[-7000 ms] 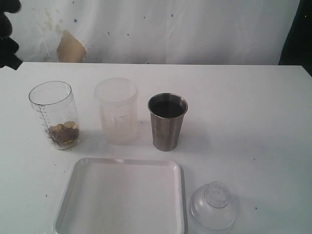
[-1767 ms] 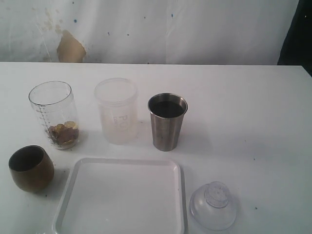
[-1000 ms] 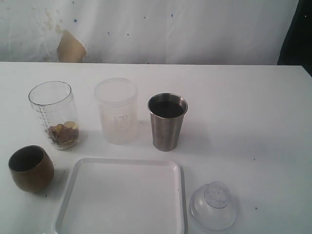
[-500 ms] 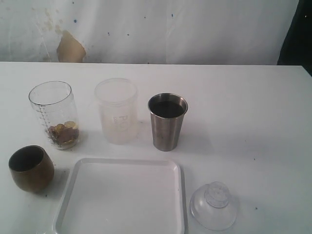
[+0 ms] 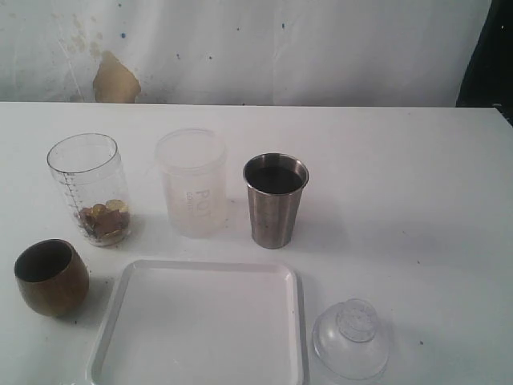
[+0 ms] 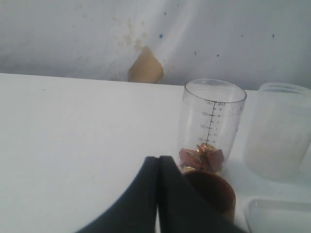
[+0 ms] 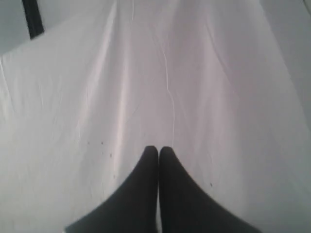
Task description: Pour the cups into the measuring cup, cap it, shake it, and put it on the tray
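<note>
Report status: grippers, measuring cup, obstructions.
Left gripper shut, empty; right gripper shut, empty. Measuring cup upright, uncapped, brown-gold pieces at bottom. Clear dome lid beside white tray.

Black gripper (image 6: 158, 158) tips together, brown cup (image 6: 215, 192), measuring cup (image 6: 213, 121) beyond, frosted tumbler (image 6: 279, 131)

white table (image 5: 401, 176) — measuring cup (image 5: 88, 188); frosted tumbler (image 5: 192, 183); steel tumbler (image 5: 275, 200); brown-gold cup (image 5: 50, 277); tray (image 5: 200, 321); clear lid (image 5: 350, 338)
</note>
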Robot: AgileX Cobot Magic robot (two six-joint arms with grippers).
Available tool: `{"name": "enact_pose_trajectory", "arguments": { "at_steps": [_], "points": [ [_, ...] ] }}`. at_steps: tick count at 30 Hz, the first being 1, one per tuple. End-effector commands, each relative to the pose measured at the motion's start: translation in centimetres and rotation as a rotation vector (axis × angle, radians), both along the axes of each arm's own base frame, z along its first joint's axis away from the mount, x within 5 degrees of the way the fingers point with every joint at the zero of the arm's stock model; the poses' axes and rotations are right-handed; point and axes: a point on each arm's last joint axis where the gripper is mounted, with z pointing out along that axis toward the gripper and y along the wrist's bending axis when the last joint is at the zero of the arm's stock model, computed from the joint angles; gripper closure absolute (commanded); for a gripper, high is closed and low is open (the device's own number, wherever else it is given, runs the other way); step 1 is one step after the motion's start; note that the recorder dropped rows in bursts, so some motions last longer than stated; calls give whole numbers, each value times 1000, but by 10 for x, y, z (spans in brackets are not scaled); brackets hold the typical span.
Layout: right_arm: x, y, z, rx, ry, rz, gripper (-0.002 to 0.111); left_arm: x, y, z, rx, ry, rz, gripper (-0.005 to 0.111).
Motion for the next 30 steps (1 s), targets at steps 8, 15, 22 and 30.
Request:
{"name": "enact_pose_trajectory", "arguments": {
  "at_steps": [8, 15, 22, 30],
  "points": [
    [122, 33, -42, -313, 334, 214, 90, 0, 0, -1, 4, 2, -6, 107],
    [152, 40, -104, -445, 452, 280, 50, 0, 0, -1, 4, 2, -6, 107],
    [169, 44, -136, -481, 510, 326, 19, 0, 0, -1, 4, 2, -6, 107],
    [188, 58, -153, -489, 541, 401, 17, 0, 0, -1, 4, 2, -6, 107]
  ]
}}
